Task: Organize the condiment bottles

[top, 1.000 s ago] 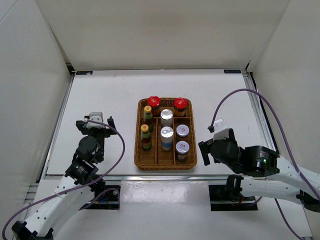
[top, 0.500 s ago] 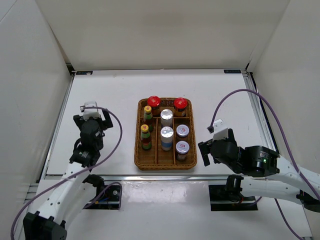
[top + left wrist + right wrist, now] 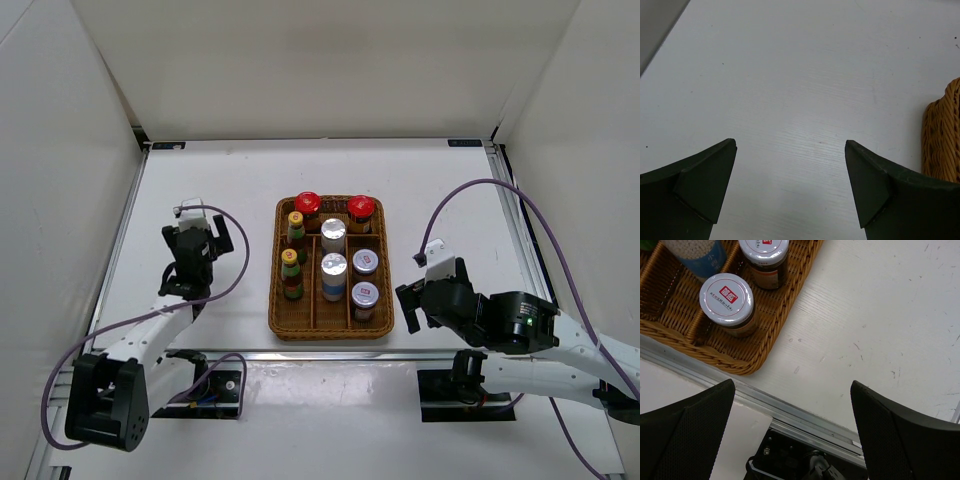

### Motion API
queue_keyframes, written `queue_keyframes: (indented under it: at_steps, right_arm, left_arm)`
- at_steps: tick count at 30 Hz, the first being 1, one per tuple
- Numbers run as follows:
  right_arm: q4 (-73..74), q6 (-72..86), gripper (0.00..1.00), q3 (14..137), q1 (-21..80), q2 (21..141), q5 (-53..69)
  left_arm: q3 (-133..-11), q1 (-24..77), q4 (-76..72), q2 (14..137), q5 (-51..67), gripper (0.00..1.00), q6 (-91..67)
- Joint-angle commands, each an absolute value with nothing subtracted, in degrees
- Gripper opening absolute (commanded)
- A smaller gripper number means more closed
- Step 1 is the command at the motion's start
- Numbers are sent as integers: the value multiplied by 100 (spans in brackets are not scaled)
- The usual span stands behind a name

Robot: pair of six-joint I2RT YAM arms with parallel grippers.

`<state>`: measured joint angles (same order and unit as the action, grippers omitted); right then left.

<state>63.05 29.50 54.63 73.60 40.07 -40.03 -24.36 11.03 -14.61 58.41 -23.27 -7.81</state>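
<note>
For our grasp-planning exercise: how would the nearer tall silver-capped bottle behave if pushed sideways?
The nearer tall silver-capped bottle looks narrow for its height, so probably tippy. Dividers of the wicker tray beside it would likely stop a fall. Round-bodied, it might roll once down.

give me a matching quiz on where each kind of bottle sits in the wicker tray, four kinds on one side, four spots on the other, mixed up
Things
1. red-capped bottles
2. yellow-capped bottles
3. tall silver-capped bottles
4. short silver-lidded jars

Places in the wicker tray, seen from the top camera
A. right column
B. far row
C. left column
D. middle column

Pairs: 1-B, 2-C, 3-D, 4-A
</note>
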Motion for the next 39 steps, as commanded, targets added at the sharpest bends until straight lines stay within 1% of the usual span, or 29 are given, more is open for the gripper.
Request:
queue_keyframes:
  at_steps: [1,7,11,14,17,19,21,22,23,25,26,28,29,31,33,34,35,36,38,39]
  right_arm:
    - [6205,2883,99,5511,7356,3955,-4008]
    - [6205,2883,99,5511,7356,4008,-4008]
    - [6336,3075,99,5563,7356,4061,-4253]
    - [6337,3129,99,5563,7356,4061,-4254]
    - [6337,3129,99,5563,7356,4061,-4254]
    - [6337,3129,99,5563,7356,4061,-4254]
    - [6389,3129,99,5563,7356,4061,-4324]
    - [6390,3181,99,5563,7304,4113,-4324]
    - [6390,3182,99,5563,7304,4113,-4324]
    - [6390,3182,99,5563,7304,4113,-4324]
    - [6390,3182,99,5563,7304,4113,-4324]
    - [6390,3182,99,5563,7304,4113,-4324]
    - [6390,3182,99,5563,7304,4113,-4272]
    - [6390,3129,99,5563,7304,4113,-4271]
    - [6390,3129,99,5563,7304,4165,-4271]
    - [6390,3129,99,5563,7304,4166,-4271]
    - [6390,3077,99,5563,7304,4166,-4219]
    - [6390,3076,99,5563,7304,4218,-4219]
    - [6337,3076,99,5563,7304,4219,-4219]
    - [6337,3076,99,5563,7304,4219,-4219]
  left_arm:
    - [-2487,1063,-1758,5670,-2284,100,-756]
    - [-2250,1169,-2030,5388,-2443,100,-808]
    - [-2250,1169,-2030,5616,-2443,100,-809]
    - [-2188,1169,-2180,5976,-2961,100,-1072]
    - [-2136,1169,-2355,6108,-2805,100,-950]
    - [-1926,1169,-2758,6108,-2611,100,-835]
    - [-1574,1169,-3310,6423,-2400,100,-547]
    - [-1460,1169,-4001,6573,-2312,100,-397]
    - [-1450,1169,-4251,6731,-2364,100,-317]
    - [-1678,1169,-3896,6986,-2426,100,-343]
    - [-1679,1169,-4102,7109,-2226,100,-273]
    - [-1985,1169,-3860,7398,-1944,100,-115]
    - [-2056,1169,-3945,7531,-1881,100,-19]
    - [-2381,1169,-3631,7777,-1881,100,105]
    - [-2217,1169,-4127,7831,-1881,100,289]
    - [-1919,1091,-4827,8057,-1507,100,534]
    - [-1742,1020,-5365,8120,-1399,100,484]
    - [-1740,941,-5240,8121,-1511,100,292]
    - [-1495,625,-5998,8462,-1302,100,19]
    - [-1494,624,-6003,8464,-1301,100,96]
